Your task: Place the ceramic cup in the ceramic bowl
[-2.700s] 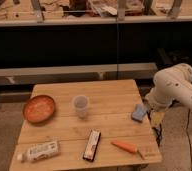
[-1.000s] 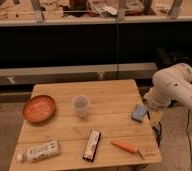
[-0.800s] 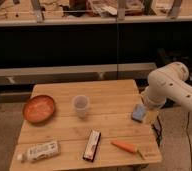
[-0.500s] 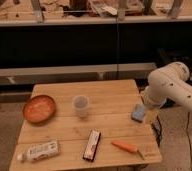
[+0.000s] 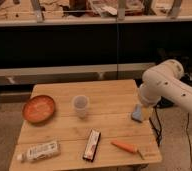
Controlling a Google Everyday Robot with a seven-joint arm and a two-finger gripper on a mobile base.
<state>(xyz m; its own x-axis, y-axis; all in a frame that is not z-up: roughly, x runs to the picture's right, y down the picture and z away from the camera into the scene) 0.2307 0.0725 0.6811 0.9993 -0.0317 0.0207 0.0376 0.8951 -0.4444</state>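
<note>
The ceramic cup (image 5: 80, 105) stands upright mid-counter. The ceramic bowl (image 5: 39, 109) sits apart from it near the left edge, showing only its speckled inside. The gripper (image 5: 140, 113) hangs open and holds nothing at the counter's (image 5: 109, 92) right edge. A blue-grey object lies between it and the cup.

We see a blue-grey object on the table (image 5: 109, 92) between the gripper (image 5: 140, 112) at its right edge and the cup (image 5: 80, 105); the bowl (image 5: 39, 108) sits unblocked just beyond.
</note>
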